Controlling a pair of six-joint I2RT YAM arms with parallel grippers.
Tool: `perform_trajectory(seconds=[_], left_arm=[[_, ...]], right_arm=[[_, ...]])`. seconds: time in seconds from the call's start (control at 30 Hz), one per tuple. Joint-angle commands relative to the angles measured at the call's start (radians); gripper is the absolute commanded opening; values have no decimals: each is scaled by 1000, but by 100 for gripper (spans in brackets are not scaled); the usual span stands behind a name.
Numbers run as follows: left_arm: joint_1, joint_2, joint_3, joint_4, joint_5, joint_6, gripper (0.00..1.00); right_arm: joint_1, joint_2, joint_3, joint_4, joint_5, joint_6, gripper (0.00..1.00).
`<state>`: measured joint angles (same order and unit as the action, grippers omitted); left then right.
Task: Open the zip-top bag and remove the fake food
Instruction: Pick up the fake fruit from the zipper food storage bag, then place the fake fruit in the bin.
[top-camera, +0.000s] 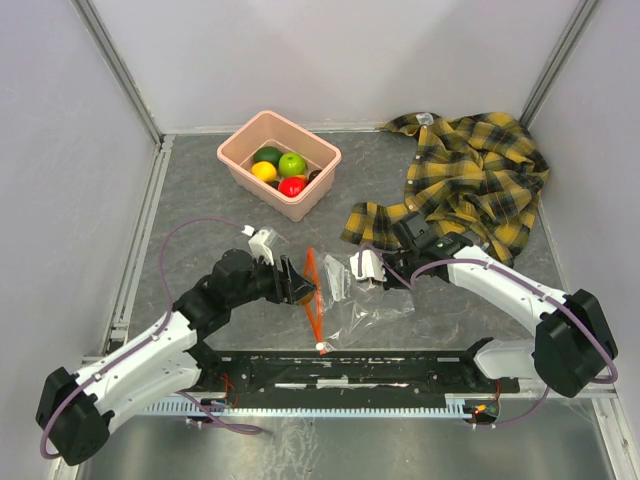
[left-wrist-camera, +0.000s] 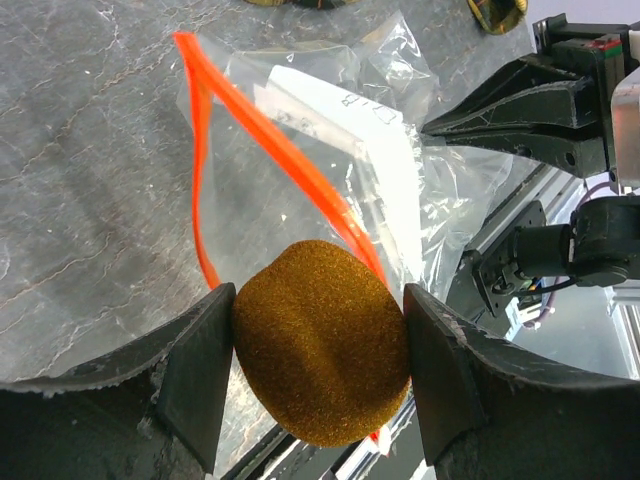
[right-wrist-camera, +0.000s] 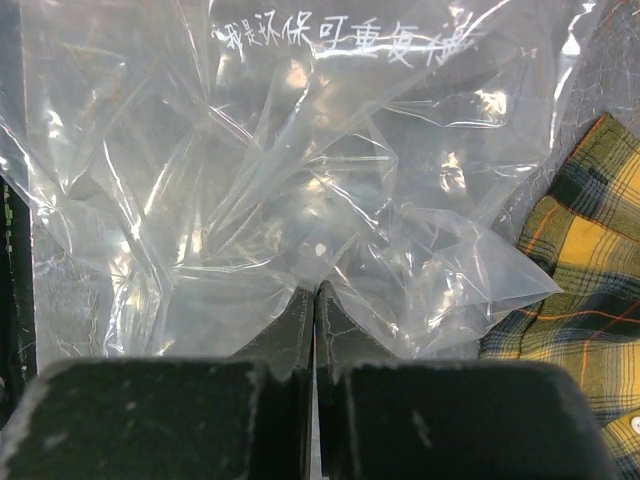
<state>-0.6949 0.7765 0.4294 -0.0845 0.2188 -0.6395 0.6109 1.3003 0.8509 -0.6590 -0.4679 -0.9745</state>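
L arm is reaching in from the near-left corner. The left gripper (top-camera: 299, 284) (left-wrist-camera: 318, 315) is clamping a brown fruit (left-wrist-camera: 320, 345) between both pads, jaws spread wide to fit it, one pad on each side. The fruit is sitting right at the open mouth of the zip-top bag (top-camera: 372, 305) (left-wrist-camera: 335, 135) (right-wrist-camera: 250, 200). The orange zip strip (top-camera: 314, 290) (left-wrist-camera: 265, 140) is looping behind it; can't tell whether the fruit is fully clear of the opening.

Further back, slightly L of centre, a pink tub (top-camera: 238, 152) is standing on the grey table (top-camera: 190, 225), well apart from the bag. It's holding the rest of the fake food: dark green fruit (top-camera: 267, 155), light green fruit (top-camera: 292, 163), yellow-orange fruit (top-camera: 264, 171) and red fruit (top-camera: 291, 186), all packed close together.

The bag is lying crumpled at centre near the front edge, btwn the two grippers, its zip edge facing L. There's no other fruit showing inside it.

The right gripper (top-camera: 350, 268) (right-wrist-camera: 315, 295) is pressing its jaws together w/ no gap, pinching clear bag film at the tips on the side opp. the zip.

At back R a yellow-and-black plaid shirt (top-camera: 470, 170) (right-wrist-camera: 590, 260) is lying bunched, its near hem just beside the R wrist.
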Motion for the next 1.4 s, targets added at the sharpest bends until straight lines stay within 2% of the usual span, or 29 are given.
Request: perform_trajectory(seconds=[0.0, 0.43, 0.6, 0.9, 1.13, 1.37], left_arm=[[9, -27, 89, -82, -17, 74, 36], [38, -29, 213, -168, -40, 142, 36], [80, -4, 254, -89, 44, 141, 37], [197, 132, 357, 20, 161, 152, 37], [352, 262, 421, 206, 273, 64, 36], [490, 434, 436, 493, 430, -161, 36]], right_arm=[[-7, -17, 14, 12, -2, -13, 1], [-14, -15, 13, 13, 3, -16, 2], [-16, -15, 13, 13, 4, -17, 2], [-26, -22, 8, 11, 6, -24, 1], [-29, -22, 8, 7, 0, -28, 2], [-31, -27, 6, 2, -2, -35, 2]])
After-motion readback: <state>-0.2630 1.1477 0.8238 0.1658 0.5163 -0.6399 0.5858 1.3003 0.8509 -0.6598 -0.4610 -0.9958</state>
